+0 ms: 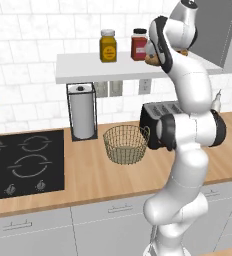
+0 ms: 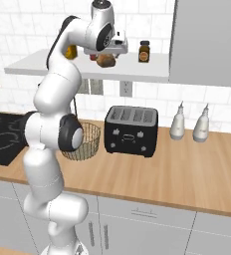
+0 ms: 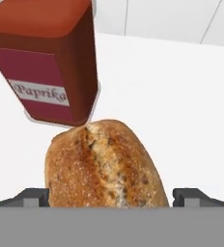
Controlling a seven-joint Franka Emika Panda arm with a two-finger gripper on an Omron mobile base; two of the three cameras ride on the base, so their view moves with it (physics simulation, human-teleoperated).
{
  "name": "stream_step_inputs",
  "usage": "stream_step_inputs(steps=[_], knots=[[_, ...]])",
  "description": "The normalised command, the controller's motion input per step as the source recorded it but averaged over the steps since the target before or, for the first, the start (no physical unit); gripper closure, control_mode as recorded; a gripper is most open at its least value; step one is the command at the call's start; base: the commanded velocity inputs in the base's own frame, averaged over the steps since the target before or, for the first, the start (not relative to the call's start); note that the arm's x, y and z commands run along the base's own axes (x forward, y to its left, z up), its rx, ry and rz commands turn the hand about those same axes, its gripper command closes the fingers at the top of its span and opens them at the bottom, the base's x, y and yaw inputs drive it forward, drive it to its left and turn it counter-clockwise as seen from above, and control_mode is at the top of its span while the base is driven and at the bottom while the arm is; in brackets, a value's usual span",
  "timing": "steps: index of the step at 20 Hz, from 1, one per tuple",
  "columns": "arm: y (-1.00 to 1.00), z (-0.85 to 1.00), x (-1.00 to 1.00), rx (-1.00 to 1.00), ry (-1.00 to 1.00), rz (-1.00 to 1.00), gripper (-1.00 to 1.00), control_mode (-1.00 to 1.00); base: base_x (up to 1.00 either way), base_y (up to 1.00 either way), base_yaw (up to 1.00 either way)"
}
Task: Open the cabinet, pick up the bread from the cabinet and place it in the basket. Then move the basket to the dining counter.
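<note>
bread [image 3: 106, 164] sits between the two dark fingertips [image 3: 34, 197] of your gripper [image 2: 106, 56], up on the white shelf [image 1: 88, 67] of the opened cabinet [image 2: 207, 40], just beside the red paprika jar [image 3: 46, 62]; from the hand view the loaf nearly touches that jar's base. the jaws stand spread about as wide as the loaf, one tip showing on each side of it, but you cannot tell from these pictures whether the pads are pressing the crust yet or only flanking it. judge the loaf as light and a little yielding: a rough, floury crust that should give good friction, over a crumb that will dent if you squeeze hard. take it across its narrow width, near the middle of its length, low on the flanks where the sides are closest to parallel, not up on the domed top where the pads could slide off. close gently and stop as soon as it is firm. watch the paprika jar as you lift, since a sideways drag could tip it; the yellow jar [image 1: 108, 46] stands further along and should be no trouble. lift straight off the shelf first, then carry down to the basket [image 1: 126, 144], which waits on the wooden tabletop [image 1: 98, 175] between the paper towel roll [image 1: 82, 112] and the black toaster [image 2: 131, 130].
</note>
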Motion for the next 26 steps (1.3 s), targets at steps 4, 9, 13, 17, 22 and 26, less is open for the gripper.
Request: stream_step_inputs(steps=[4,9,13,17,22,26], knots=[[0.0,-0.22,0.1,0.0,0.0,0.04,-1.0,-1.0,0.0,0.0,0.0],[0.04,-0.22,0.0,0.01,0.05,0.0,-1.0,-1.0,0.0,0.0,0.0],[0.15,-0.31,0.0,0.01,0.03,0.0,1.0,-1.0,0.0,0.0,0.0],[0.13,-0.22,0.0,0.0,0.0,0.0,1.0,-1.0,0.0,0.0,0.0],[0.09,0.08,-0.61,0.0,-0.12,-0.12,1.0,-1.0,0.0,0.0,0.0],[0.24,0.12,-1.0,0.0,-0.13,-0.25,1.0,-1.0,0.0,0.0,0.0]])
